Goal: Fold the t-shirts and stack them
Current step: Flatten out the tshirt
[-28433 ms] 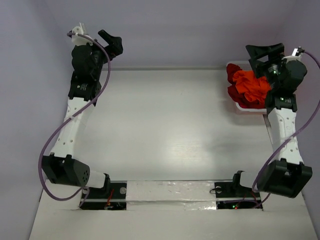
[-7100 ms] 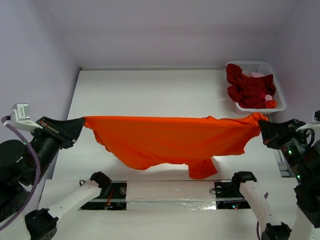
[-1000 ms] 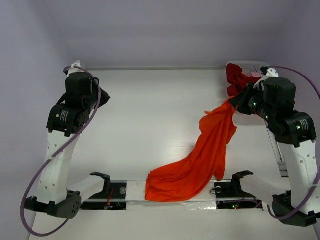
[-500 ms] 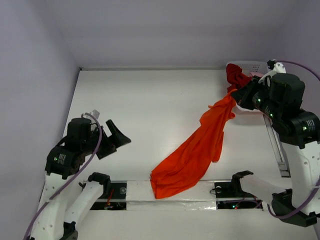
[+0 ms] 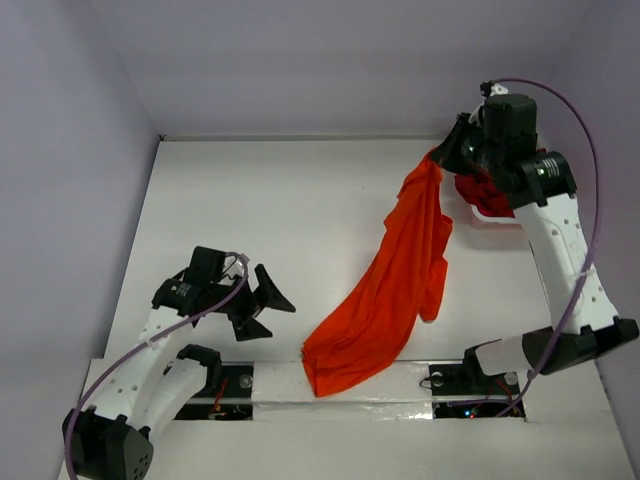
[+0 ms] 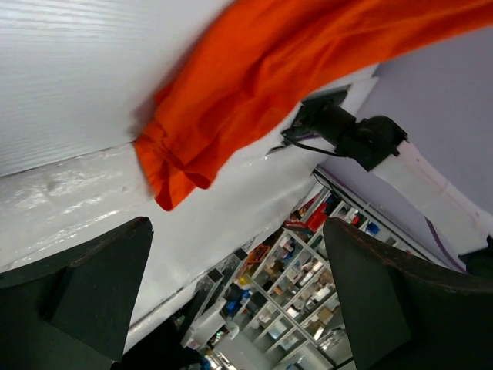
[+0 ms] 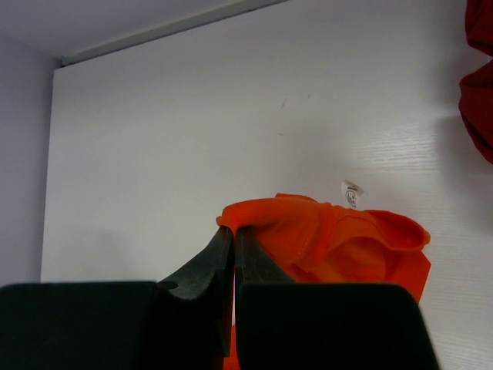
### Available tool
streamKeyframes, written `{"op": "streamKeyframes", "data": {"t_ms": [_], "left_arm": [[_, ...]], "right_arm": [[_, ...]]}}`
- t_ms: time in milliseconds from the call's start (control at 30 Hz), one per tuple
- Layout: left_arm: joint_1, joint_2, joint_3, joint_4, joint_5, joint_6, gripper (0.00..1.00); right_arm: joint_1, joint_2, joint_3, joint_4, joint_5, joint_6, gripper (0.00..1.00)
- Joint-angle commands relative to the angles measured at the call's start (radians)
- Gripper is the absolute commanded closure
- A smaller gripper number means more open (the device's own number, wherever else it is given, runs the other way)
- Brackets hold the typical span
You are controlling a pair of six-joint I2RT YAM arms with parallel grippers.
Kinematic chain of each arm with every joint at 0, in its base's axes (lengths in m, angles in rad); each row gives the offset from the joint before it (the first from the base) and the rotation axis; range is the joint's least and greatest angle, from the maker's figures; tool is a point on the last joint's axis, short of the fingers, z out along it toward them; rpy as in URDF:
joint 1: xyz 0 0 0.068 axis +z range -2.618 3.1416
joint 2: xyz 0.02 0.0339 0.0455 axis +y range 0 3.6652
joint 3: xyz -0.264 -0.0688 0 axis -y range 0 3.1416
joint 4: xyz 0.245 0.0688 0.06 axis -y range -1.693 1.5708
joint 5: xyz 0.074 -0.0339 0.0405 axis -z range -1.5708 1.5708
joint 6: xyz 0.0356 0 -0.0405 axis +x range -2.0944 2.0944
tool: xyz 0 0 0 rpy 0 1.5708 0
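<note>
orange shirt [image 5: 385, 290]: hangs in a long slanted band from the upper right of the overhead view to the lower middle. Its bunched lower end rests on the table [image 5: 280, 200] at the near edge. It is neither spread nor folded.
right gripper [image 5: 440, 158]: raised high at the upper right, pinched tight on one edge of the orange shirt. Its wrist view shows cloth crumpled over the closed fingertips [image 7: 222, 250], with a small white tag [image 7: 350, 193] just behind. It is probably held high so the cloth drops free and a second corner can be found.
left gripper [image 5: 268, 312]: low at the lower left, spread wide and holding nothing. It points toward the shirt's lower end but stays apart from it. In its own view the bunched hem [image 6: 173, 166] lies ahead, between the two fingers [image 6: 85, 301].
basket [image 5: 487, 213]: upper right, mostly hidden behind the right arm, with dark red shirts [image 5: 478, 190] inside, not yet taken.
step in hand: by my judgement, taking a second grip low on the cloth so it can be stretched flat.
progress: early, with nothing folded or stacked.
risk: the hem is bunched, so several layers may get pinched together.
</note>
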Motion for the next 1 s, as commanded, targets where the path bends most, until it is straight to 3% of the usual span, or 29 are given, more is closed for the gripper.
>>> {"op": "streamKeyframes", "data": {"t_ms": [0, 167, 300, 500, 767, 967], "left_arm": [[-0.019, 0.005, 0.108, 0.005, 0.066, 0.022, 0.09], [-0.070, 0.004, 0.151, -0.134, 0.048, 0.074, 0.11], [-0.087, 0.002, 0.111, -0.130, -0.009, 0.102, 0.10], [-0.142, 0.068, 0.044, 0.098, -0.035, 0.036, 0.08], [-0.266, 0.367, -0.025, 0.572, 0.070, -0.061, 0.11], [-0.377, 0.530, 0.197, 0.540, 0.002, -0.038, 0.15]], "right_arm": [[0.008, 0.059, 0.138, 0.106, -0.002, -0.021, 1.00], [0.008, 0.183, 0.247, 0.110, -0.022, -0.012, 1.00], [0.008, 0.275, 0.345, 0.097, -0.019, -0.024, 1.00], [0.008, 0.421, 0.471, 0.089, -0.048, -0.027, 1.00], [0.008, 0.435, 0.355, 0.187, -0.082, 0.001, 1.00], [0.008, 0.429, 0.361, 0.173, -0.054, -0.025, 1.00]]}}
